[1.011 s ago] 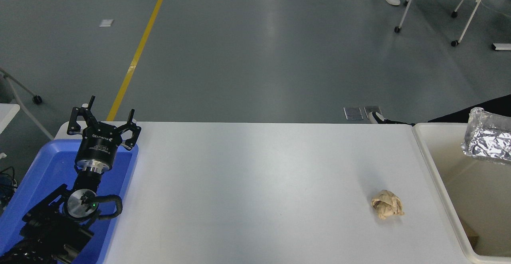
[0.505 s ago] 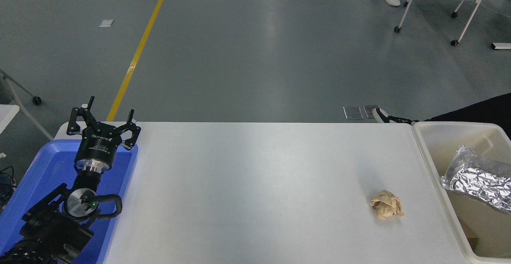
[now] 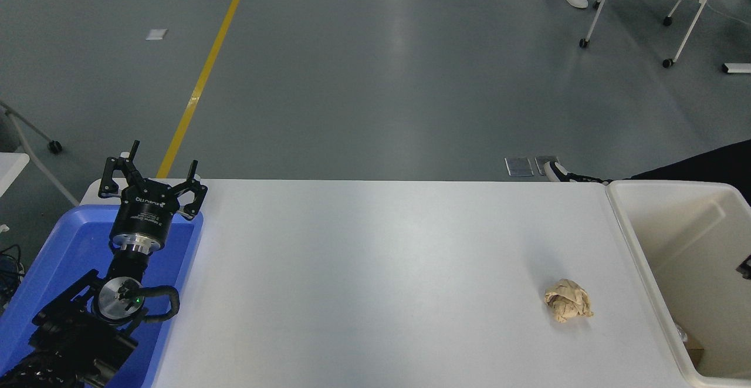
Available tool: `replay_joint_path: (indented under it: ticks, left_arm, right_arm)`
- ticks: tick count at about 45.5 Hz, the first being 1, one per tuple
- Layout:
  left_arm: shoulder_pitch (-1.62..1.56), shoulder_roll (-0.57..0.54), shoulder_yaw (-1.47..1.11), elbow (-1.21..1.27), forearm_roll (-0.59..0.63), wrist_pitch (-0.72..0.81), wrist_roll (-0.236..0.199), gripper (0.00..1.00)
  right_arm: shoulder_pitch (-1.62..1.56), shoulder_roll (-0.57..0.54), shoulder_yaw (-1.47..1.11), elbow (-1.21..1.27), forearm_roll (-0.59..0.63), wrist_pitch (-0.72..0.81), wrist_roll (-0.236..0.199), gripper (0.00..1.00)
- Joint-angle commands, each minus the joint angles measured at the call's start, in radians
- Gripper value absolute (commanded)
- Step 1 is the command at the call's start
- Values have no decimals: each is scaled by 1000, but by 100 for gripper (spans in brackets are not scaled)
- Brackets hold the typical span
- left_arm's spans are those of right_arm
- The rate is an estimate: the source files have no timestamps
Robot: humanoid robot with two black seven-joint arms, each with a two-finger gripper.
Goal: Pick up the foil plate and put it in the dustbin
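Note:
The foil plate does not show as a whole anywhere. Only a small shiny scrap point(image 3: 680, 333) is visible low inside the dustbin point(image 3: 623, 223), against its left wall, and I cannot tell whether it is the plate. The dustbin is a cream-white bin at the table's right end, its far side cut off by the picture edge. Of my right arm only a small black part point(image 3: 746, 267) shows at the right edge, over the bin. My left gripper point(image 3: 156, 171) is parked at the lower left, open and empty.
A crumpled brown paper ball point(image 3: 568, 307) lies on the white table point(image 3: 375, 270), left of the bin. A shallow blue tray point(image 3: 70, 247) sits under my left arm. A brown scrap point(image 3: 695, 354) lies on the bin's floor. A person's shoe point(image 3: 557, 172) and dark clothing show behind the bin.
The foil plate was above the bin's far right, dropped lower into the bin half a second ago, and is now gone from sight. A black part of my right arm now shows at the right edge.

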Motion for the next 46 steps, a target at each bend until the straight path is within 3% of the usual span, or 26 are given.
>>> replay_joint_path:
  ticks: [1,10,15,21,39,46]
  left_arm:
    - [0,0,1,1,-1,-1,2,100]
    - [2,0,-1,1,-1,-1,2,100]
    - [2,0,-1,1,-1,0,-1,100]
    - [3,0,-1,1,-1,2,-3,100]
    - [3,0,-1,1,-1,2,-3,100]
    - [3,0,-1,1,-2,2,-3,100]
  right_arm:
    - [572,-53,-328,396,-13,119,-1,100]
    - [859,75,-357,545,22,445,-2,100]
    - [949,165,-355,570,160,590,-4,100]
    - [1009,211,-359,637,283,590,-5,100]
    - [1080,472,-513,639,366,590,-8,100]
    - [1095,549,-536,624,475,590,-8,100]
